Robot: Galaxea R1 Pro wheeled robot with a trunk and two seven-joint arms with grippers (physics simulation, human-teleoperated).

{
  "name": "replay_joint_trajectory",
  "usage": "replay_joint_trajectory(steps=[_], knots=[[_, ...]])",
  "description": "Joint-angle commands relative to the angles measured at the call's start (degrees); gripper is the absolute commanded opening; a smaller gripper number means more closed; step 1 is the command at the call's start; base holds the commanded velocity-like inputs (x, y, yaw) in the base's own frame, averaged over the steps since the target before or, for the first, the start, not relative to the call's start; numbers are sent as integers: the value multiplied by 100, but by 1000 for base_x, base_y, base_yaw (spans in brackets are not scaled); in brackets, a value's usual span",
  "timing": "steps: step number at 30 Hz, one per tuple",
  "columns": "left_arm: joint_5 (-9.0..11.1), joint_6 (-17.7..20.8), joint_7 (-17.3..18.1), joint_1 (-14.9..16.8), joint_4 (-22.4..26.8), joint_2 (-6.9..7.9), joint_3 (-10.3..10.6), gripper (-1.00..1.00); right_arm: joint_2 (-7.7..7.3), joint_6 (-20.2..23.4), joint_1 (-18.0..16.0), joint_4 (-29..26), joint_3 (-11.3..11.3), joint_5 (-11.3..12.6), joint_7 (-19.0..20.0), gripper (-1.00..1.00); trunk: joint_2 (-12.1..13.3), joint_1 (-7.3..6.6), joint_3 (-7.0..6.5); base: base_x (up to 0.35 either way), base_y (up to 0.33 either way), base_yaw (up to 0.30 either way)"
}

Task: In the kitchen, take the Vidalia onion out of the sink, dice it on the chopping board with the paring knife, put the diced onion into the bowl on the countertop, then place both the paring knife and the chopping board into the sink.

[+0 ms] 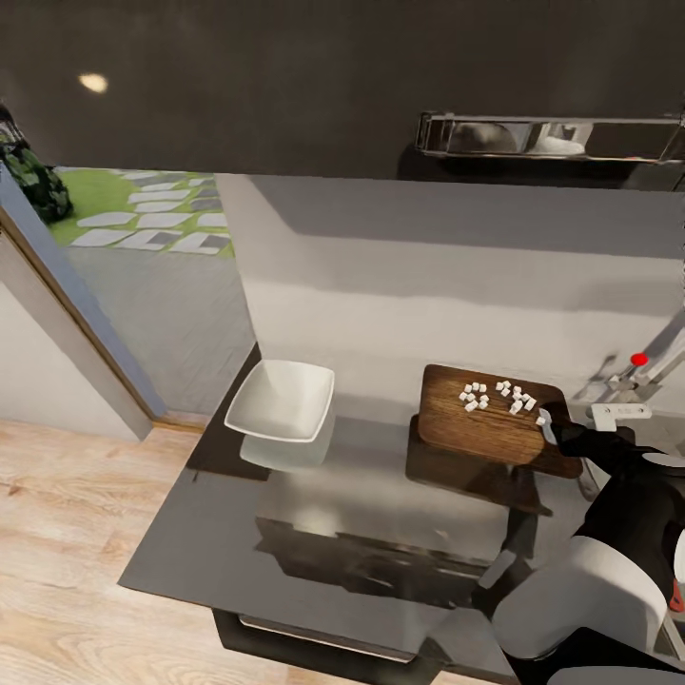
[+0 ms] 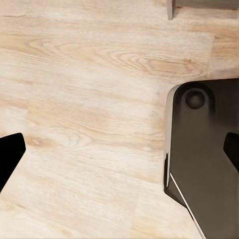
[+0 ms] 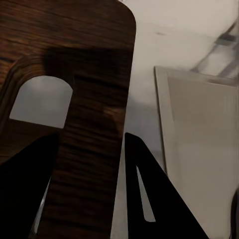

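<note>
**A:** What is the right pincer [image 3: 89,194] doing?

**B:** It is closed on the chopping board [image 1: 495,419], at the short edge with the slot-shaped handle hole [image 3: 42,102]. In the right wrist view one dark finger sits on each side of the strip of wood beside that hole.

**A:** And what lies on the board?

**B:** The diced onion [image 1: 497,396], a scatter of tiny white cubes, rests on the far half. The board is held above the glossy grey worktop [image 1: 314,533].

**A:** What is around it?

**B:** The white square bowl [image 1: 282,401] stands well apart, toward the robot's left. Just beside the board's gripped end is the sink [image 3: 199,149], with a tap carrying a small red knob [image 1: 638,359].

**A:** And the left pincer [image 2: 119,149]?

**B:** Its fingertips stand wide apart, holding nothing, above a wooden floor [image 2: 89,99].
</note>
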State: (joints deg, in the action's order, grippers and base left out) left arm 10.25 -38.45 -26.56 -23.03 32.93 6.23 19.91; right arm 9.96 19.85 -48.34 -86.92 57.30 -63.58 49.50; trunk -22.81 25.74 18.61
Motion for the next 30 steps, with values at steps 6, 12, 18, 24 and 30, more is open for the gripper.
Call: replay_joint_trajectory(steps=[6,12,18,24,30], knots=[[54,-13,-26,1,7,8,48,100,4,16,-9,-9,9,-22,34,-100,-11,4,-45,3,0,0],[48,-13,-25,1,-28,3,48,100,4,15,-9,-9,9,-22,34,-100,-11,4,-98,-56,-135,0],[47,-21,-27,1,-26,6,48,100,4,15,-9,-9,9,-22,34,-100,-11,4,-152,-176,-207,0],[48,-22,-31,1,-27,9,48,100,4,15,-9,-9,9,-22,34,-100,-11,4,-206,-30,-34,0],[50,-24,-33,1,-23,9,48,100,4,13,-9,-9,9,-22,34,-100,-11,4,-260,-2,144,0]])
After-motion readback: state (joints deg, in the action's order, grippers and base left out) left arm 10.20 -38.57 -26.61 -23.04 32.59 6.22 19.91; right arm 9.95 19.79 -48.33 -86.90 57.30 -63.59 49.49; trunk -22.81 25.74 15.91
